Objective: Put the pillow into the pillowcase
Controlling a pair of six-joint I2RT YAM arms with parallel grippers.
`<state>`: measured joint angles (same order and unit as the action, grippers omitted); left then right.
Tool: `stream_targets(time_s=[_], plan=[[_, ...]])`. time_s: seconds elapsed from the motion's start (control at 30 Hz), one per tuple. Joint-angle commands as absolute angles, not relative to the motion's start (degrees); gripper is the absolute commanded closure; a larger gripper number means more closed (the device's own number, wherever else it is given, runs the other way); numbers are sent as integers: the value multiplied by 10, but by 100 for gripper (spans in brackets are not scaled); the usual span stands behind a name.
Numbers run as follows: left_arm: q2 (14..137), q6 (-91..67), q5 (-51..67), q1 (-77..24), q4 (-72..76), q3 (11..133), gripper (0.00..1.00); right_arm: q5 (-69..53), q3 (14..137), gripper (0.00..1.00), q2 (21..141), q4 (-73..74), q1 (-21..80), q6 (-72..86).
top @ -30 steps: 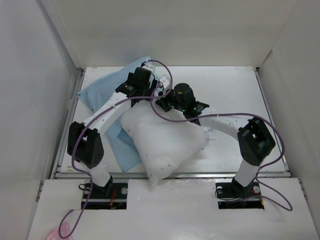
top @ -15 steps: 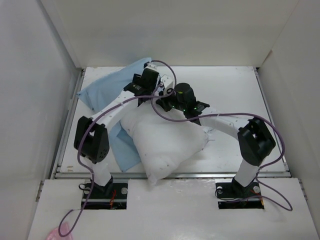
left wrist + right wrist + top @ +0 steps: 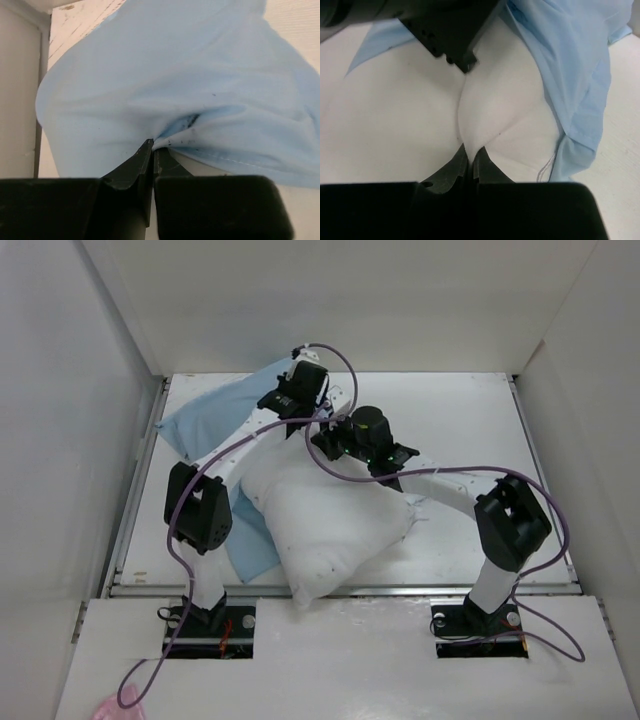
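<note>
The plump white pillow [image 3: 330, 520] lies across the middle of the table, its near end over the front edge. The light blue pillowcase [image 3: 215, 420] spreads at the far left and runs under the pillow's left side. My left gripper [image 3: 300, 412] is at the pillow's far end; in the left wrist view the left gripper [image 3: 152, 143] is shut, pinching a fold of the pillowcase [image 3: 165, 75]. My right gripper [image 3: 326, 445] sits just beside it. The right gripper [image 3: 470, 150] is shut on a pinch of the pillow [image 3: 395, 125], with the pillowcase [image 3: 570, 65] to its left.
White walls enclose the table [image 3: 450, 410] on the left, far and right sides. A small pink scrap [image 3: 110, 706] lies on the near ledge at the bottom left. Purple cables loop over both arms above the pillow.
My left arm swung toward the far side and its gripper went from open to shut on the pillowcase edge. The right arm and the pillow stayed where they were.
</note>
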<state>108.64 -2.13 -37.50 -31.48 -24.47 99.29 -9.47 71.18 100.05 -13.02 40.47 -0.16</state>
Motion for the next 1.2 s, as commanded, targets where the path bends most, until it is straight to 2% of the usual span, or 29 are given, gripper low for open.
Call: stream_targets(time_s=[0.0, 0.1, 0.33, 0.4, 0.6, 0.77, 0.83, 0.9, 0.93, 0.97, 1.0, 1.03, 1.07, 1.1, 1.13, 1.17], plan=[[1023, -2, -304, -361, -167, 1012, 100, -96, 704, 100, 997, -296, 421, 36], [927, -31, -205, -402, -101, 943, 100, -39, 704, 100, 1008, -378, 421, 68], [746, -131, -136, -445, -113, 769, 100, 153, 609, 100, 981, -605, 415, 187], [717, -164, -64, -450, -120, 705, 100, 186, 580, 100, 975, -721, 415, 204], [697, -206, 144, -500, -100, 592, 100, 318, 552, 100, 981, -856, 415, 258], [716, -206, 246, -541, -133, 592, 100, 417, 584, 100, 1001, -857, 408, 263], [698, -218, 285, -548, -138, 585, 100, 409, 616, 100, 1023, -815, 391, 258], [673, -223, 266, -554, -152, 584, 100, 325, 630, 100, 1023, -753, 368, 258], [673, -223, 242, -554, -169, 584, 100, 289, 630, 94, 1007, -684, 362, 258], [668, -223, 177, -554, -177, 592, 100, 240, 620, 63, 992, -644, 357, 258], [679, -223, 151, -543, -184, 601, 100, 193, 611, 48, 976, -602, 357, 258], [689, -223, 125, -517, -184, 612, 100, 88, 605, 32, 958, -552, 349, 249], [701, -228, 67, -504, -184, 641, 100, 43, 605, 23, 927, -427, 349, 236], [715, -222, 30, -493, -184, 661, 100, -6, 613, 17, 913, -362, 349, 198], [746, -222, -14, -475, -184, 682, 100, -97, 619, 3, 902, -308, 349, 166], [762, -216, -48, -462, -184, 705, 100, -104, 635, 0, 891, -188, 349, 158]])
